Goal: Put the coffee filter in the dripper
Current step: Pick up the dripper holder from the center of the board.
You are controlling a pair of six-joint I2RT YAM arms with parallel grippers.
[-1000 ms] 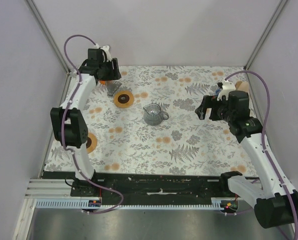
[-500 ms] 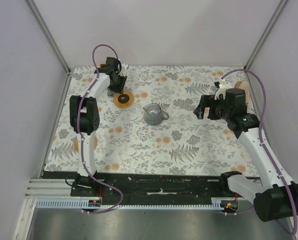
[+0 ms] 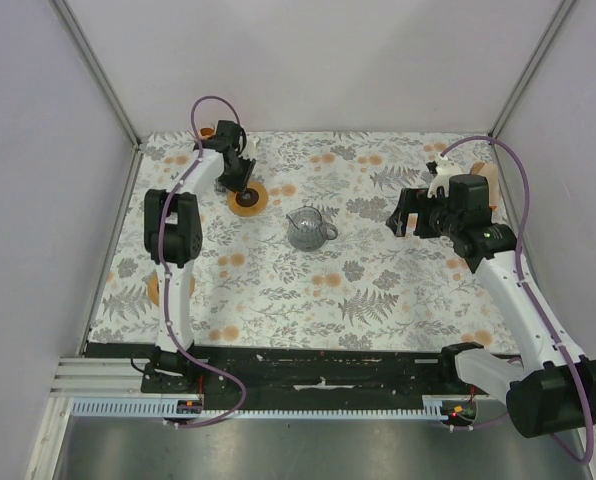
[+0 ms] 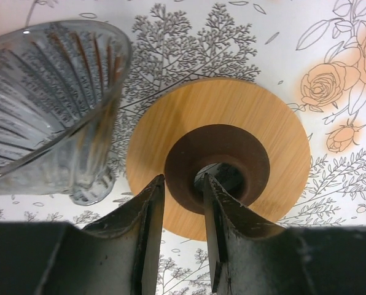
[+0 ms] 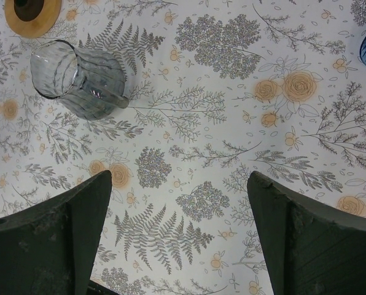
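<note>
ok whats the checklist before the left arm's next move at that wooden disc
1. left fingers at the dark centre ring of the wooden disc: ok
2. firm hold on the disc: cannot tell
3. glass dripper apart from those fingers: ok
4. coffee filter in sight: cannot tell
5. right fingers wide open, empty: ok
6. glass pitcher upright, away from both arms: ok

No legible text, label, brand, number or sign in any view. Checked: glass dripper [image 4: 48, 104] left of the left tool [image 4: 182, 179], wooden disc [image 4: 275, 153] just ahead of it, and the counter [image 5: 201, 86] below the right tool [image 5: 180, 178], printed with ferns and roses only.
</note>
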